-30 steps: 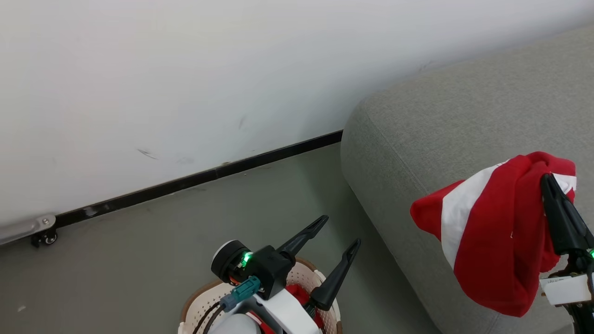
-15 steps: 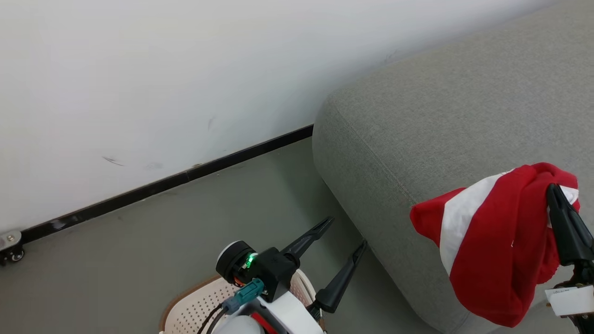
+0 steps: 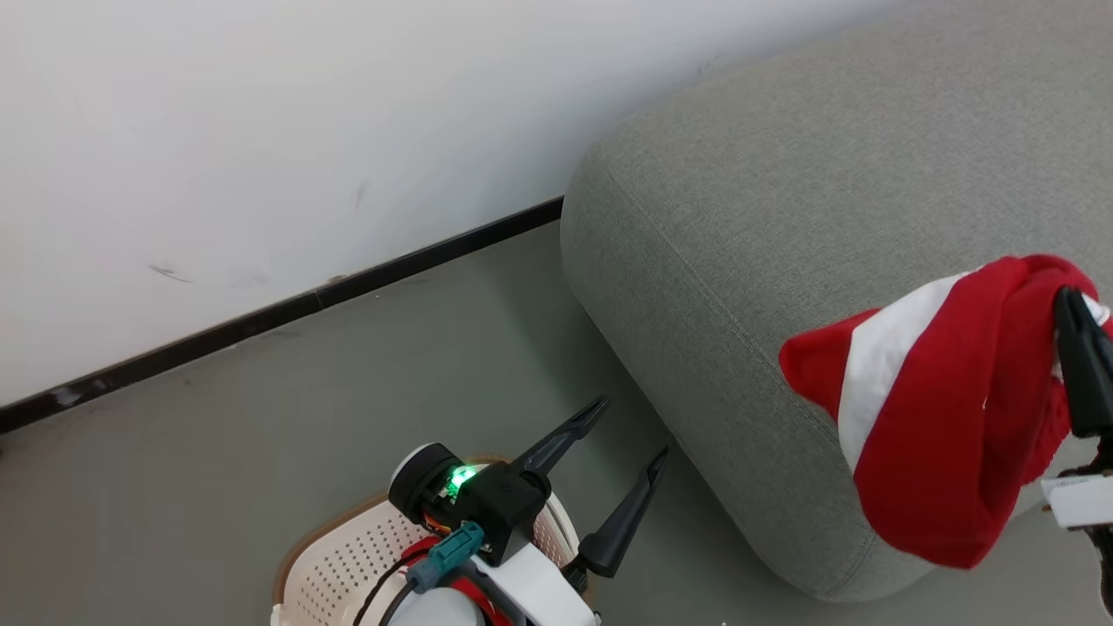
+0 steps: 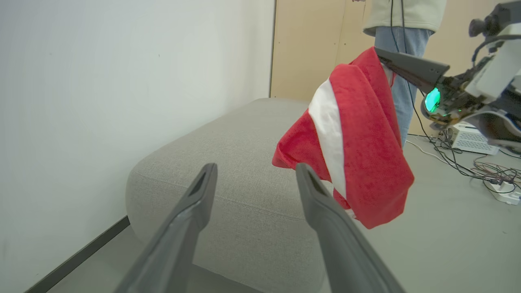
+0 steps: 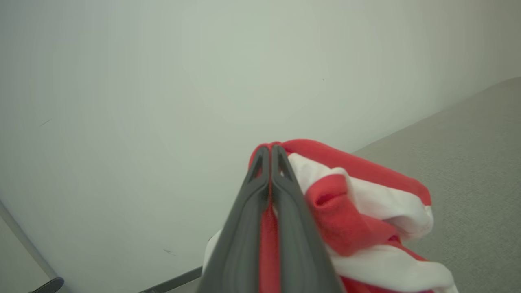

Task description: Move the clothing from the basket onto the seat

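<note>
White wall and grey-green floor [image 3: 261, 452] frame the large rounded grey fabric seat [image 3: 783, 217]. The right gripper [image 5: 270, 148], its dark fingers [image 5: 246, 219] pinched tight on the bright red, white-striped soft clothing [image 3: 939, 417], holds it hanging in the air at the seat's near edge. The left gripper [image 3: 634, 426], fingers spread wide and empty, hovers over the cream-white perforated plastic basket [image 3: 348, 565] on the floor.

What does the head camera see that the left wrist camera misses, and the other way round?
Head view adds the basket on the floor. Left wrist view adds a person standing in the background, a wooden panel and cables on the floor. Both share the grey seat, the white wall, the open left tool, and the red-and-white garment hanging from the shut right tool.
</note>
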Controlling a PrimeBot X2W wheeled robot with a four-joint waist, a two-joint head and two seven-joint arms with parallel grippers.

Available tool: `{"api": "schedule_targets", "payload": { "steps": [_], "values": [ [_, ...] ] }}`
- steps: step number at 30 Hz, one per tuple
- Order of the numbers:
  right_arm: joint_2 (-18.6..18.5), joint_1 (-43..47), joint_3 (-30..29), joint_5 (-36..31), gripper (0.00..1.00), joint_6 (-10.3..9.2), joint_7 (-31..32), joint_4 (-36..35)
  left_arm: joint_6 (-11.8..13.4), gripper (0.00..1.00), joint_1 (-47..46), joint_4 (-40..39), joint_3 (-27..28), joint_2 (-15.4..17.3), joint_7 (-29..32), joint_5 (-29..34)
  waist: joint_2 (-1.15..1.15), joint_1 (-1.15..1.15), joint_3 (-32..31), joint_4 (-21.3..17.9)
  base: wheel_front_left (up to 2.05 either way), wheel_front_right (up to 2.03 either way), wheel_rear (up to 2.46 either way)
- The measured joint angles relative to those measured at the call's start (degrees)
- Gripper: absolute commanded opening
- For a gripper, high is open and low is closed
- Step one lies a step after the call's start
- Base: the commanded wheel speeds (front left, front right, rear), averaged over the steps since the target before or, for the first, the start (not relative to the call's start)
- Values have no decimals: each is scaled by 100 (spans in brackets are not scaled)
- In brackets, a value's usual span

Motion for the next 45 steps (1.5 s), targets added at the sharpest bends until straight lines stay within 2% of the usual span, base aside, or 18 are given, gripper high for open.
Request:
{"api": "schedule_targets", "payload": {
  "steps": [9,24,31,41,45],
  "values": [
    [-181,-1037,-141,-1,0,0,124,509,124,100,-89,-165,91,199,5,193,0,0,314,67,0,0,0],
    [-214,-2529,-388,-16,0,0,367,1793,423,100,-368,-653,346,396,124,397,0,0,931,389,0,0,0],
    [-415,-3049,-645,-167,0,0,364,2338,452,100,-509,-938,357,492,209,500,0,0,1230,582,0,0,0],
    [-992,-3487,-1091,-242,0,0,260,3059,441,100,-754,-1276,288,519,316,635,0,0,1638,822,0,0,0],
    [-1079,-3573,-1248,-242,0,0,192,3290,414,100,-853,-1370,261,528,355,656,0,0,1791,902,0,0,0]
  ]
}}
